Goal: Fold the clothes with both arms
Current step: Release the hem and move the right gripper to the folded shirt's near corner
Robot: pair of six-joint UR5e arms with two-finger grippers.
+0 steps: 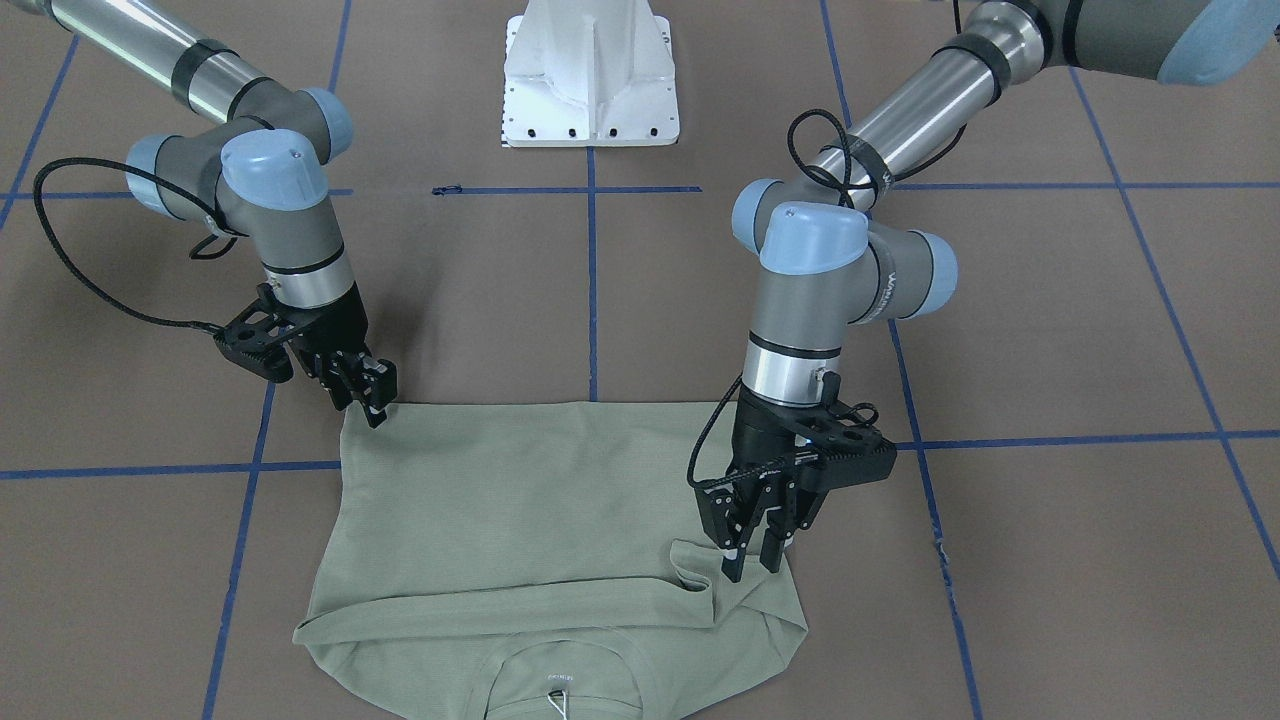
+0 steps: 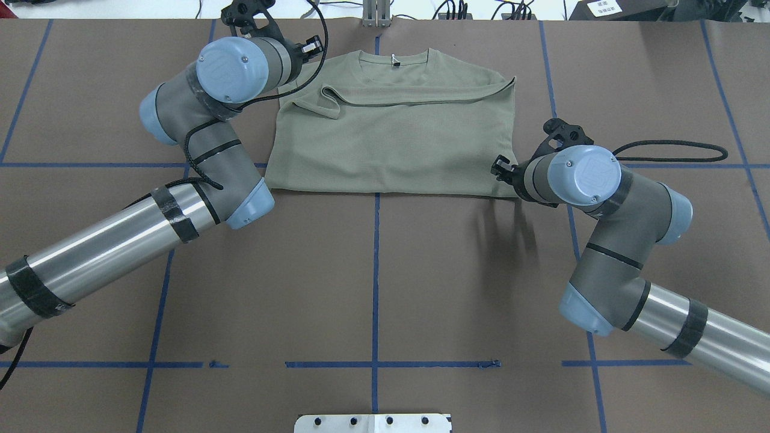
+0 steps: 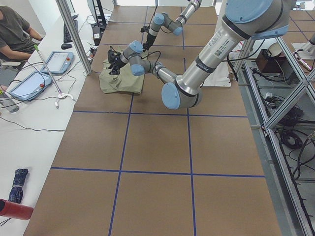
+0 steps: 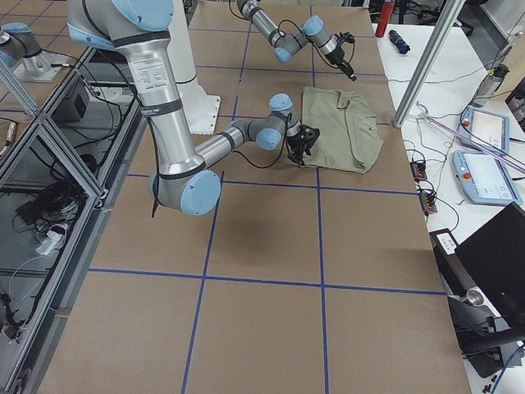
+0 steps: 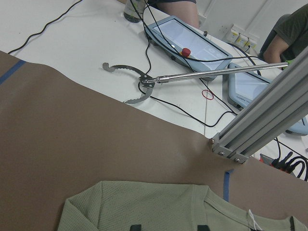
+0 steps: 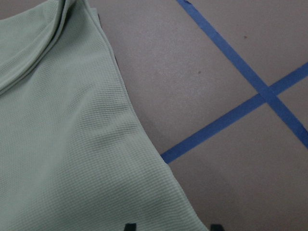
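The pale sage-green shirt (image 1: 520, 510) lies folded flat on the brown worktop (image 1: 1050, 330). Its collar points toward the operators' side and one sleeve is laid across the chest. The left end effector (image 1: 751, 565) hangs just over that sleeve's cuff, fingers spread. The right end effector (image 1: 372, 405) sits at the hem corner, fingers also spread, with the cloth's edge between them.

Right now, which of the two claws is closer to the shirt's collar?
The left gripper, over the folded-in sleeve at the collar end. The right gripper is at the hem corner of the shirt, the opposite end.
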